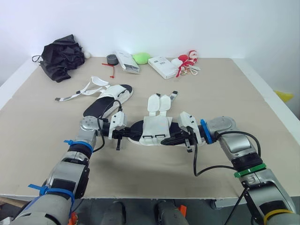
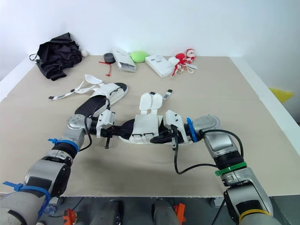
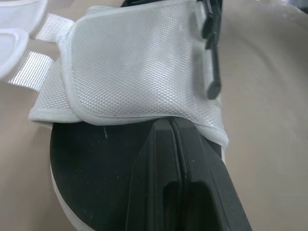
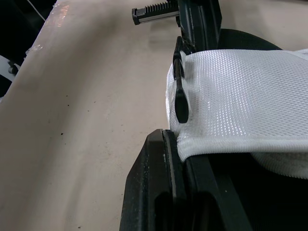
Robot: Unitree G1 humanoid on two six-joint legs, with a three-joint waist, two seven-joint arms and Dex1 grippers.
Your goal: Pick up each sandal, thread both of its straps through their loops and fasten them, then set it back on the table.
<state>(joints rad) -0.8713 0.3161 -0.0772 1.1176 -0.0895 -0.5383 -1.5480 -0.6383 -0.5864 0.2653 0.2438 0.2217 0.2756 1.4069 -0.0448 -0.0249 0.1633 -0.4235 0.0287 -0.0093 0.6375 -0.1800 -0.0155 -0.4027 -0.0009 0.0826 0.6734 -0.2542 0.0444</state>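
Note:
A white mesh sandal with a black sole (image 1: 154,126) sits at the middle of the table between my two grippers. Its two strap ends (image 1: 158,103) lie loose, pointing away from me. My left gripper (image 1: 127,132) is shut at the sandal's left end, its tips (image 3: 171,122) against the edge of the mesh flap (image 3: 134,62) over the black insole. From the right, my right gripper (image 1: 177,137) is shut with the flap's edge (image 4: 231,96) caught at its fingertips (image 4: 175,139). Black loops (image 4: 180,96) line the flap's near side. A second sandal (image 1: 110,99) lies farther left, its straps (image 1: 79,92) undone.
Along the far edge lie a black cloth bundle (image 1: 61,57), a tape roll (image 1: 111,59), two white boxes (image 1: 127,61) (image 1: 162,67), a green object (image 1: 140,57) and a red-and-white toy (image 1: 186,61). The table's front edge (image 1: 154,199) is close behind my arms.

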